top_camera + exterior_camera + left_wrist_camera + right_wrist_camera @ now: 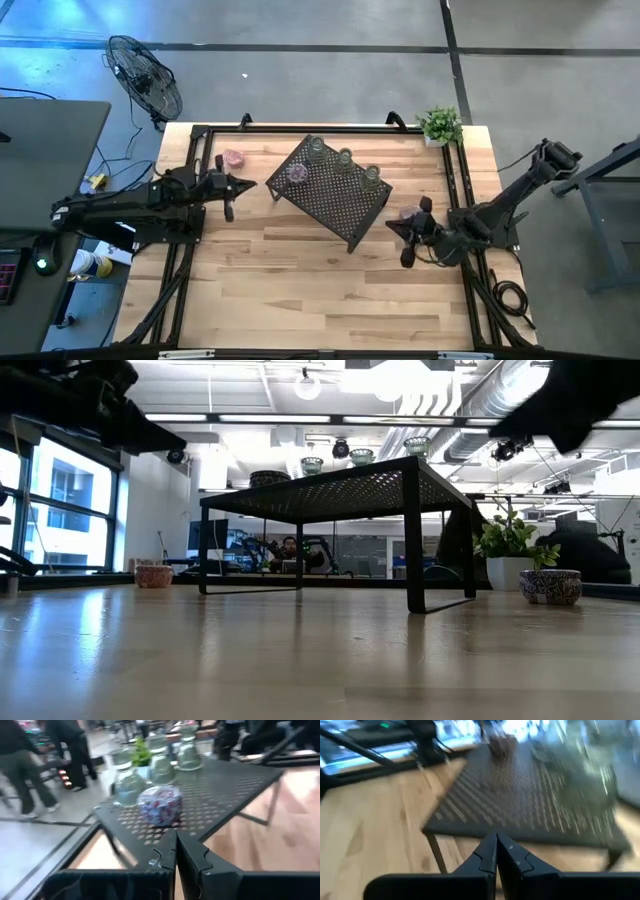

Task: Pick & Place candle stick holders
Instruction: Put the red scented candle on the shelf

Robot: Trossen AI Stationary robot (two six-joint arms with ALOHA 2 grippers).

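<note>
Both sets of fingers are pressed together, empty: left gripper (243,184) just short of the rack (333,189) bearing four candle stick holders (298,172); right gripper (396,228) beside a purple holder (407,215) on the worktop (300,280)

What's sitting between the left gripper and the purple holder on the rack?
Only bare wooden tabletop and the corner of the black perforated metal rack separate the left gripper from the purple patterned glass candle holder, seen in the high view.
</note>
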